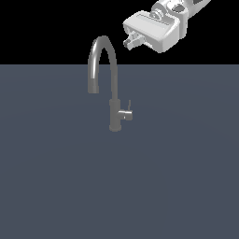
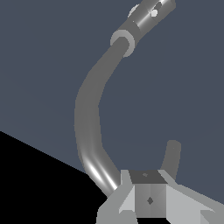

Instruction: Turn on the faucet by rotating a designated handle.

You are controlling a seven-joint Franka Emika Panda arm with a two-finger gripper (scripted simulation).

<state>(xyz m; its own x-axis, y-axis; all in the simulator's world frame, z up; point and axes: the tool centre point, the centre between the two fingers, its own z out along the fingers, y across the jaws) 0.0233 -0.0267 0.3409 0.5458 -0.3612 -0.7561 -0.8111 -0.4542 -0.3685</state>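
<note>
Toward the far side of the dark grey floor (image 1: 56, 186) in the exterior view stands the faucet (image 1: 112, 100), its arched spout curving to that view's left. The handle (image 1: 126, 114) juts from the column toward that view's right, with a thin pin rising at its end. Up above, well apart from the handle, hangs the gripper (image 1: 132, 40); its fingers look pressed together.

From the wrist view, the gripper (image 2: 148, 199) hovers over the spout's arch, its fingers meeting, nothing pinched. The faucet (image 2: 89, 118) runs away below, with the handle (image 2: 151, 12) at its far end.
</note>
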